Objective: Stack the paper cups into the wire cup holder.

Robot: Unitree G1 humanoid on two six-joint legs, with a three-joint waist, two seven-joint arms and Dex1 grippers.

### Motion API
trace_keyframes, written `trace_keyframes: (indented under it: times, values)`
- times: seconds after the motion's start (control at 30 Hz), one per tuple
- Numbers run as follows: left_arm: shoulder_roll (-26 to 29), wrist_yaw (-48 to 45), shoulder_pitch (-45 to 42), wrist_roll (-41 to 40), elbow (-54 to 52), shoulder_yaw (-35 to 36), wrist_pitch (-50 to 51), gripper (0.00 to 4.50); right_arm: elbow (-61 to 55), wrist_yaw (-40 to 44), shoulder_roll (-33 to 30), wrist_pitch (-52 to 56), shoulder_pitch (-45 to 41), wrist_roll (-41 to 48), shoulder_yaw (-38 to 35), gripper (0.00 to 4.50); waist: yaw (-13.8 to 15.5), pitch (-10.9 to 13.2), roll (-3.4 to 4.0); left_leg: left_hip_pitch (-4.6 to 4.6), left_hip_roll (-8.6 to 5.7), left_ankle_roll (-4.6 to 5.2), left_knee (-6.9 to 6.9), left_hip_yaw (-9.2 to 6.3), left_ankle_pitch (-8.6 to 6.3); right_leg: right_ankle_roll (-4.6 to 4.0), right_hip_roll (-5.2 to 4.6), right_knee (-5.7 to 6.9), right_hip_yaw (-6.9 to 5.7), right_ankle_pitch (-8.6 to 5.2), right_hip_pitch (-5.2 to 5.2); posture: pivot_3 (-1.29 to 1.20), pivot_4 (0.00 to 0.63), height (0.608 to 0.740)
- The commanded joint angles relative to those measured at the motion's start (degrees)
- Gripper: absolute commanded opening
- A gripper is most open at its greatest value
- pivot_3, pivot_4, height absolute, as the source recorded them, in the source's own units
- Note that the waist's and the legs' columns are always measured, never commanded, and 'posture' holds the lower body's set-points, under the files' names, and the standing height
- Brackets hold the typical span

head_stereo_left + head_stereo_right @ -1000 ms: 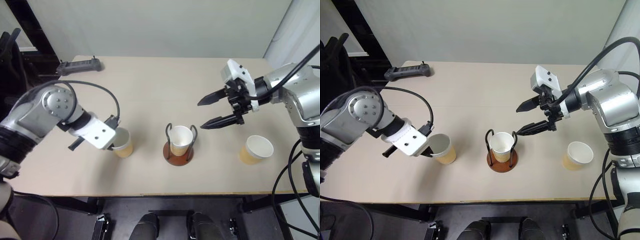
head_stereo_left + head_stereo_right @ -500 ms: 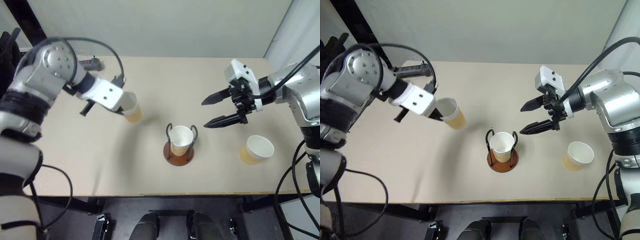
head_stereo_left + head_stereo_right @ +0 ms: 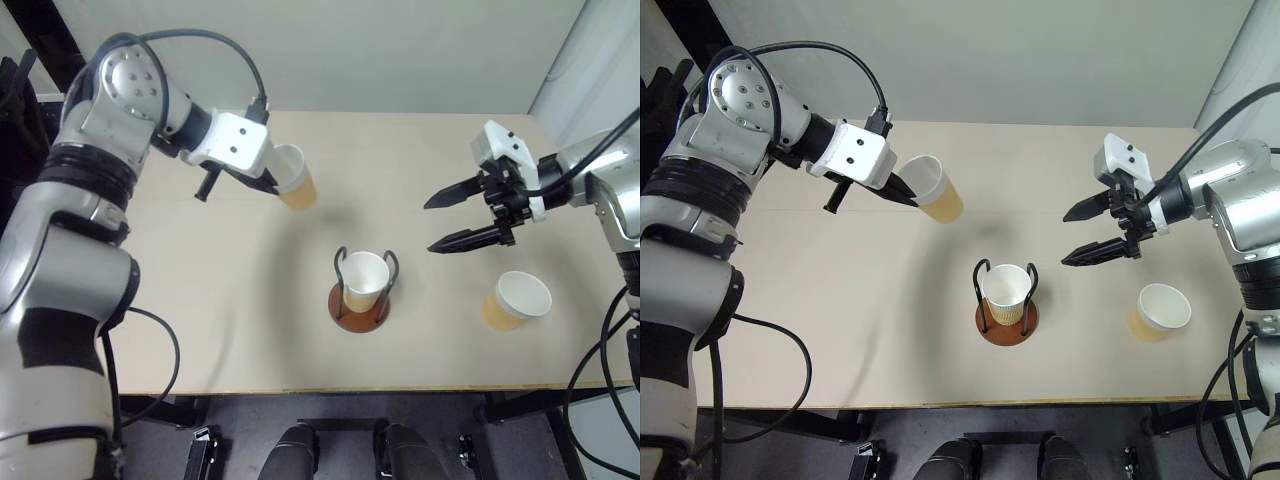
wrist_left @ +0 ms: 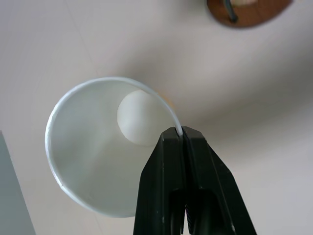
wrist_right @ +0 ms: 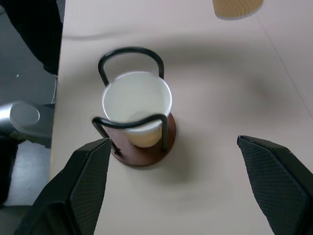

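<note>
Partly cut off: wire cup holder (image 4: 249, 10).

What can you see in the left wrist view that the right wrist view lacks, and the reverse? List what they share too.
Left wrist view alone: the left gripper shut on the rim of a paper cup, showing its white inside.
Right wrist view alone: the right gripper open, and a second cup standing between the holder's wire loops.
Shared: the wire cup holder's brown base, the held cup, and the table.
</note>
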Motion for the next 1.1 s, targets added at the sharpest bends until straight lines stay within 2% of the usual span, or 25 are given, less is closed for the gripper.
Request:
trace_keyframes:
  times: [0.03,0.33,0.57,0.87,1.1]
  values:
    - [0.39,-1.80,-1.39,-3.72,-2.12,-0.74,0.90,0.02,2.13,1.43,-1.20,-4.89,0.11,0.00,-4.16,4.26,0.14,0.00,0.00,-0.02,-0.01,0.03,0.03,-0.01,-0.02,0.02,-0.01,-0.01,-0.02,0.01,0.01,0.00,0.150,0.740]
    - [1.96,-1.80,-0.41,-8.47,-5.98,-5.10,3.21,0.02,3.12,2.60,-0.96,-7.35,4.40,4.68,-11.36,4.26,0.35,0.00,-0.01,0.05,-0.10,0.10,0.22,0.03,0.04,0.11,-0.01,0.09,0.05,0.09,0.14,0.00,0.150,0.740]
    - [0.66,-1.80,-1.71,-14.01,-8.14,-7.11,8.79,0.02,2.59,3.10,-1.84,-5.48,5.13,6.12,-12.96,4.26,0.34,-0.01,-0.01,0.08,-0.11,0.08,0.25,0.11,0.11,0.14,0.02,0.12,0.05,0.13,0.19,0.00,0.150,0.740]
    - [-7.28,-1.80,-10.11,-14.98,-2.04,-8.41,9.78,0.02,0.12,3.23,-2.38,-5.80,6.38,7.47,-14.63,4.26,0.72,0.00,-0.02,0.00,-0.19,0.14,0.30,0.05,0.10,0.24,-0.06,-0.06,0.08,0.18,0.27,0.00,0.150,0.740]
    - [-10.73,-1.80,-12.18,-16.93,-1.92,-10.28,10.31,0.02,-0.41,3.93,-3.34,-6.63,8.27,7.71,-15.60,4.26,0.74,0.02,0.00,0.01,-0.08,0.17,0.25,0.12,0.09,0.51,-0.05,-0.34,0.15,0.28,0.36,0.00,0.150,0.740]
